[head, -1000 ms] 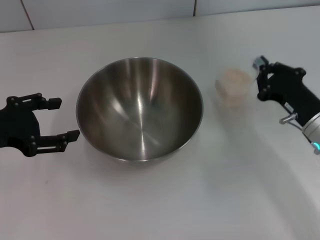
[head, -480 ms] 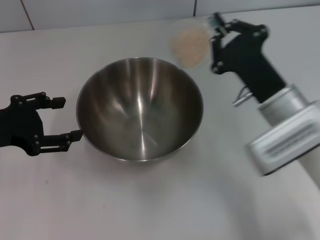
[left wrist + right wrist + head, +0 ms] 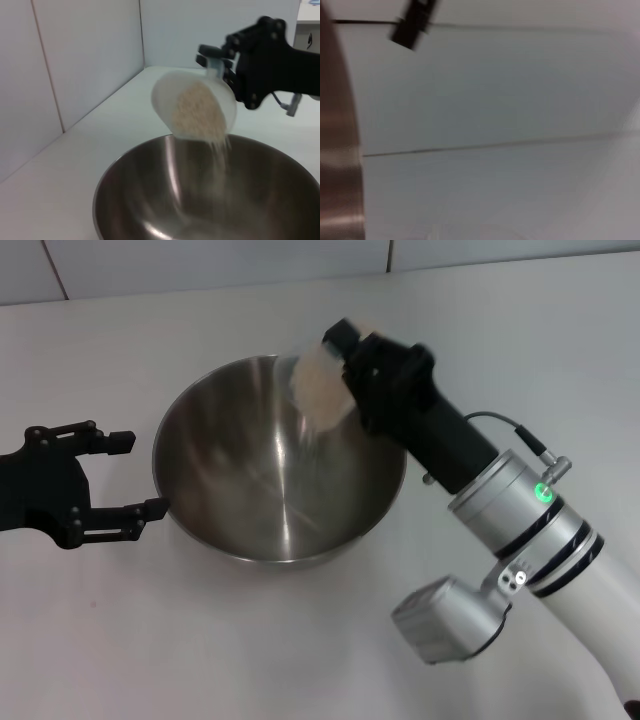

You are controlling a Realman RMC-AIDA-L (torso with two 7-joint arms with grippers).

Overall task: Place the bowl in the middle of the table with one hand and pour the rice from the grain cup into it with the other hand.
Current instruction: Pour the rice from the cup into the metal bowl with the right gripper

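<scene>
Swung left over the bowl, the light, slippery grain cup is tipped, seemingly clamped rim-side by the right gripper; rice spills; the left gripper is spread apart.

Bowl on white table

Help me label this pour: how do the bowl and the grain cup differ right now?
The bowl is large, shiny steel and opaque; the grain cup is small, clear plastic. The bowl sits upright on the table; the grain cup is tilted above it, held by the right hand. The grain cup spills rice into the bowl. Both are round, open containers.
</scene>
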